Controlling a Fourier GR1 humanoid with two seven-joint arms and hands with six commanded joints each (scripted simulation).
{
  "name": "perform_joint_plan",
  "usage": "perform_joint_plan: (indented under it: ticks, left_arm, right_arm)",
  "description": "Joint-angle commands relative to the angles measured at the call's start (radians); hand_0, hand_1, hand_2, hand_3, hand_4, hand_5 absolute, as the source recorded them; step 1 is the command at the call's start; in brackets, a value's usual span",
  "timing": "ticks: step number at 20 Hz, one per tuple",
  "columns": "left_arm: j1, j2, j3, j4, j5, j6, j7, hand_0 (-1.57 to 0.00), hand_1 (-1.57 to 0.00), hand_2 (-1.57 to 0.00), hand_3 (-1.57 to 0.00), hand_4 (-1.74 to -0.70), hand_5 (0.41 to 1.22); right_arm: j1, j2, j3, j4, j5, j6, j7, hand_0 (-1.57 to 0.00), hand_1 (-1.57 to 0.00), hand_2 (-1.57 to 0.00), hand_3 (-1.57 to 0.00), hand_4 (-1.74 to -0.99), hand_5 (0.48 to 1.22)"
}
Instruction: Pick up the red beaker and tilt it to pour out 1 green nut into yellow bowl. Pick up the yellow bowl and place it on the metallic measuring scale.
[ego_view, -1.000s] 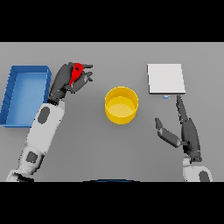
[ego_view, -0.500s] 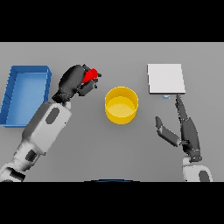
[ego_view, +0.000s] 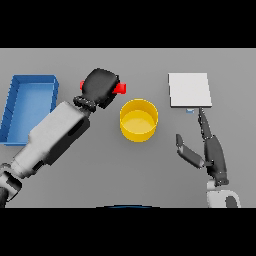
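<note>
Here, at the far left, a blue tray (ego_view: 30, 107) sits on the grey table (ego_view: 100, 185), well apart from the work and seemingly no part of it. Next comes the left hand (ego_view: 100, 87), its fingers curled round the red beaker (ego_view: 119, 89), of which only a red end pokes out on the side toward the bowl; a sliver of red also shows at the hand's other side, so the beaker's long axis seems to lie nearly level, running left to right with its showing end aimed at the bowl. That is the relation the pour turns on: the yellow bowl (ego_view: 139, 120) stands just to the right of and a little nearer the robot than the beaker's end, and the red tip looks to sit just outside the bowl's far-left rim, not over its hollow. I judge the hand must carry the beaker a touch further right and toward the robot before a nut would drop inside. No green nut is visible, either in the bowl or at the beaker's end. Further right, the metallic measuring scale (ego_view: 189, 90) lies flat, well apart from the bowl, bare on top. Just in front of it rests the right hand (ego_view: 207, 152), fingers straight and spread with the thumb out, holding nothing; it is the nearer hand to the scale for the later lift
</note>
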Motion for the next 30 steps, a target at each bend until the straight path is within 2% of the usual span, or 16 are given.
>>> perform_joint_plan:
  ticks: [1,3,5,7,8,10,13,15,18,21,24,27,30]
  left_arm:
    - [-0.014,0.016,-0.02,0.002,-0.014,-0.021,-0.012,-1.57,-1.57,-1.57,-1.57,-1.67,1.205]
    - [-0.067,0.024,-0.074,0.003,-0.047,-0.097,-0.013,-1.57,-1.57,-1.57,-1.39,-1.69,1.211]
    - [-0.102,0.017,-0.13,0.023,-0.079,-0.136,-0.032,-1.57,-1.57,-1.57,-1.28,-1.7,1.215]
    - [-0.146,0.001,-0.183,0.061,-0.107,-0.168,-0.07,-1.57,-1.57,-1.57,-1.38,-1.71,1.217]
    - [-0.166,-0.004,-0.213,0.074,-0.125,-0.185,-0.08,-1.57,-1.57,-1.57,-1.42,-1.72,1.218]
    - [-0.204,-0.003,-0.263,0.101,-0.159,-0.198,-0.115,-1.57,-1.57,-1.57,-1.47,-1.73,1.219]
    - [-0.238,0.0,-0.345,0.114,-0.205,-0.249,-0.137,-1.57,-1.57,-1.57,-1.52,-1.73,1.22]
    - [-0.272,-0.007,-0.387,0.142,-0.232,-0.265,-0.145,-1.57,-1.57,-1.57,-1.54,-1.74,1.22]
    - [-0.312,-0.002,-0.446,0.152,-0.267,-0.269,-0.178,-1.57,-1.57,-1.57,-1.55,-1.74,1.221]
    - [-0.355,-0.015,-0.489,0.182,-0.29,-0.271,-0.188,-1.57,-1.57,-1.57,-1.56,-1.74,1.221]
    - [-0.411,-0.02,-0.542,0.209,-0.31,-0.312,-0.225,-1.57,-1.57,-1.57,-1.57,-1.74,1.221]
    - [-0.447,-0.035,-0.599,0.232,-0.334,-0.31,-0.254,-1.57,-1.57,-1.57,-1.57,-1.73,1.221]
    - [-0.476,-0.052,-0.656,0.26,-0.36,-0.288,-0.279,-1.57,-1.57,-1.57,-1.57,-1.73,1.221]
  right_arm:
    - [-0.004,0.003,-0.005,0.011,-0.005,-0.003,-0.002,0.0,0.0,0.0,0.0,-1.283,0.702]
    - [0.003,0.012,-0.012,0.015,-0.022,-0.004,-0.028,0.0,0.0,0.0,0.0,-1.287,0.69]
    - [0.01,0.024,-0.01,0.026,-0.022,-0.011,-0.037,0.0,0.0,0.0,0.0,-1.292,0.678]
    - [0.023,0.028,-0.014,0.017,-0.039,-0.005,-0.045,0.0,0.0,0.0,0.0,-1.295,0.664]
    - [0.01,0.028,-0.023,0.016,-0.055,-0.003,-0.028,0.0,0.0,0.0,0.0,-1.294,0.657]
    - [0.016,0.034,-0.018,0.011,-0.059,0.0,-0.039,0.0,0.0,0.0,0.0,-1.291,0.648]
    - [-0.006,0.026,-0.035,0.029,-0.061,-0.008,-0.015,0.0,0.0,0.0,0.0,-1.291,0.634]
    - [0.005,0.035,-0.023,0.023,-0.046,-0.015,-0.034,0.0,0.0,0.0,0.0,-1.291,0.631]
    - [-0.01,0.036,-0.026,0.035,-0.036,-0.025,-0.01,0.0,0.0,0.0,0.0,-1.278,0.609]
    - [0.008,0.037,-0.019,0.031,-0.018,-0.035,-0.022,0.0,0.0,0.0,0.0,-1.27,0.588]
    - [-0.009,0.031,-0.022,0.051,0.005,-0.05,-0.004,0.0,0.0,0.0,0.0,-1.236,0.582]
    - [0.002,0.037,-0.01,0.037,0.009,-0.048,-0.036,0.0,0.0,0.0,0.0,-1.214,0.589]
    - [-0.001,0.027,-0.012,0.028,0.016,-0.046,-0.034,0.0,0.0,0.0,0.0,-1.21,0.592]
